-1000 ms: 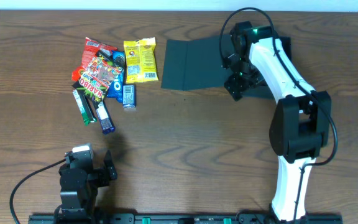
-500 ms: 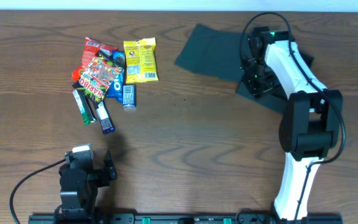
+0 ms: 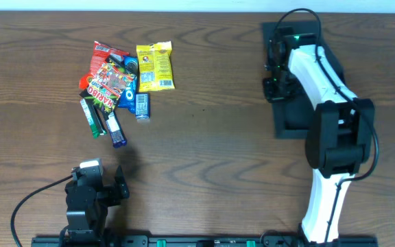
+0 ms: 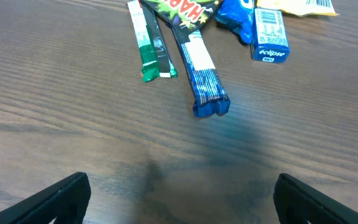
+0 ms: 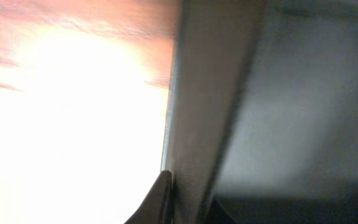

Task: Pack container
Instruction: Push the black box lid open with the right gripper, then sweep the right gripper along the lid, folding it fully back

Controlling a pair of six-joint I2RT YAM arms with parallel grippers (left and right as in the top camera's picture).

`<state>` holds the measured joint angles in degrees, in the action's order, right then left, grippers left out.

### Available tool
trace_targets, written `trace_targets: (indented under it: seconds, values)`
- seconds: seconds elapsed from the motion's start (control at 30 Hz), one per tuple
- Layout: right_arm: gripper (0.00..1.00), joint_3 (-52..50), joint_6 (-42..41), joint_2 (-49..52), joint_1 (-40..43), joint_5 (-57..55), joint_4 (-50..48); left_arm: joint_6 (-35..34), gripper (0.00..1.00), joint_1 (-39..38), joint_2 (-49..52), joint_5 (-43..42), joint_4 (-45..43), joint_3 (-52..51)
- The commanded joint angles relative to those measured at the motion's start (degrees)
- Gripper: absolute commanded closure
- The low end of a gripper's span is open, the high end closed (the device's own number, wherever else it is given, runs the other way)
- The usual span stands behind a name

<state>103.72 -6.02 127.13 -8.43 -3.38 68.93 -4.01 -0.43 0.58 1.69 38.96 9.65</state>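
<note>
The container (image 3: 295,122), a dark shallow box, lies at the table's right side under my right arm. My right gripper (image 3: 273,84) is at its left wall, shut on that wall. The right wrist view is blurred: one dark finger (image 5: 160,200) presses against the outside of the container wall (image 5: 207,93), and the other finger is hidden inside the box. My left gripper (image 4: 182,205) hovers low over bare wood near the front left, open with nothing between its fingers. The lid flap cannot be made out.
A pile of snacks lies at the back left: a yellow packet (image 3: 155,66), a Haribo bag (image 3: 108,86), a small blue eclipse pack (image 3: 142,105), a green stick (image 3: 89,116) and a blue bar (image 3: 116,130). The blue bar (image 4: 202,84) lies just ahead of my left gripper.
My right gripper closed on the container and swung it from the back middle to the right, turning it. The left arm and the snacks stayed still.
</note>
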Motion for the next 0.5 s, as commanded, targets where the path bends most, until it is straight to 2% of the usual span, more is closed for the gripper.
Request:
trace_targets:
  seconds: [0.0, 0.2, 0.47]
  values:
    - [0.91, 0.0, -10.5, 0.6, -3.0, 7.6, -3.2, 0.8, 0.05, 0.1, -0.3, -0.2, 0.2, -0.6]
    - [0.87, 0.0, -17.4, 0.6, -8.0, 14.0, -11.9, 0.8, 0.05, 0.1, -0.3, -0.2, 0.2, -0.6]
    - [0.85, 0.0, -17.0, 0.6, -15.1, 13.7, -18.2, 0.8, 0.05, 0.1, -0.3, -0.2, 0.2, -0.6]
